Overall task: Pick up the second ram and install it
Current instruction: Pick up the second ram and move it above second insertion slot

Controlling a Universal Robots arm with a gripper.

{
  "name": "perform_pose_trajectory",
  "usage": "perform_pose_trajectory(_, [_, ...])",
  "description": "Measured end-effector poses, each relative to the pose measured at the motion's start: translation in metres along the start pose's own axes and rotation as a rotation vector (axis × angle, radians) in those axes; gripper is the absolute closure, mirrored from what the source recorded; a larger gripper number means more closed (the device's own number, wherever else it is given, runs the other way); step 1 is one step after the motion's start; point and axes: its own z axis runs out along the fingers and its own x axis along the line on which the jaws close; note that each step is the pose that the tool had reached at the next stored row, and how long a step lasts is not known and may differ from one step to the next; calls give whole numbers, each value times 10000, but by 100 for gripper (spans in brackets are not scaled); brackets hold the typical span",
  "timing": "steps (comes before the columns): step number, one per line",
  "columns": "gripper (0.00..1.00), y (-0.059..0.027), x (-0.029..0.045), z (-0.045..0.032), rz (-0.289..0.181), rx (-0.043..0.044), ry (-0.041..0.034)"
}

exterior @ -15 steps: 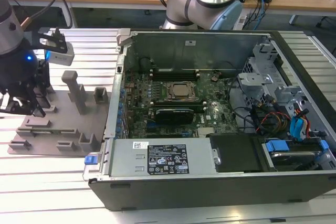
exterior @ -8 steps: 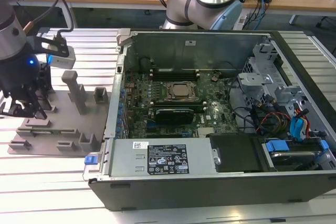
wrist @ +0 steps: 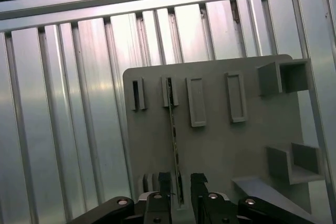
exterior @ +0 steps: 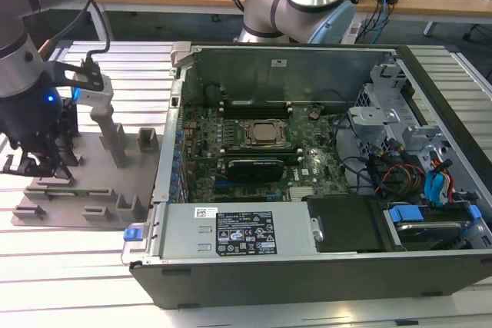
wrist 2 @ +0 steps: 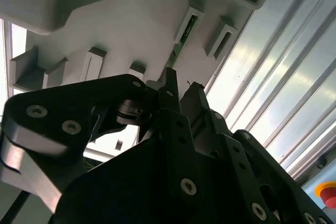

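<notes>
The ram (wrist: 174, 129), thin, light and easy to crack, stands on edge in the plate (wrist: 231, 150), the gripper's (wrist: 181, 181) slightly parted fingers (wrist: 164, 183) straddling its flat sides.

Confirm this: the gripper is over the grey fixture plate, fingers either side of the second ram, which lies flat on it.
One thing is wrong: the second ram stands on edge in a slot of the grey fixture plate, not flat; the first wrist view shows it. The gripper does straddle it over the plate.
</notes>
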Motion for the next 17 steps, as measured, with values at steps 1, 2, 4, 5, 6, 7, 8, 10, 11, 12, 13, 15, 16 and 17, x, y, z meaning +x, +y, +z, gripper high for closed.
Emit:
perform_pose_trajectory(1, [70,-1,3,19,-326,-13,16])
perform_pose_trajectory(2, [70,-2,4,32,-570,-22,27])
perform_pose_trajectory(4, [70,20,13,84,-664,-24,31])
perform_pose_trajectory(5, [70,31,20,113,-664,-24,31])
perform_pose_trajectory(6, [70,37,26,137,-666,-24,30])
perform_pose_trajectory(7, [70,41,29,159,-664,-24,30])
perform_pose_trajectory(8, [70,45,33,200,-664,-24,31])
perform_pose_trajectory(10, [70,45,34,238,-664,-25,31])
perform_pose_trajectory(11, [70,44,35,257,-664,-25,31])
perform_pose_trajectory(12, [70,44,35,274,-664,-24,31])
perform_pose_trajectory(13, [70,43,35,293,-664,-25,31])
perform_pose_trajectory(15, [70,41,37,331,-664,-24,31])
perform_pose_trajectory(16, [70,42,38,375,-663,-25,31])
perform_pose_trajectory(17, [70,52,40,410,-661,-25,32])
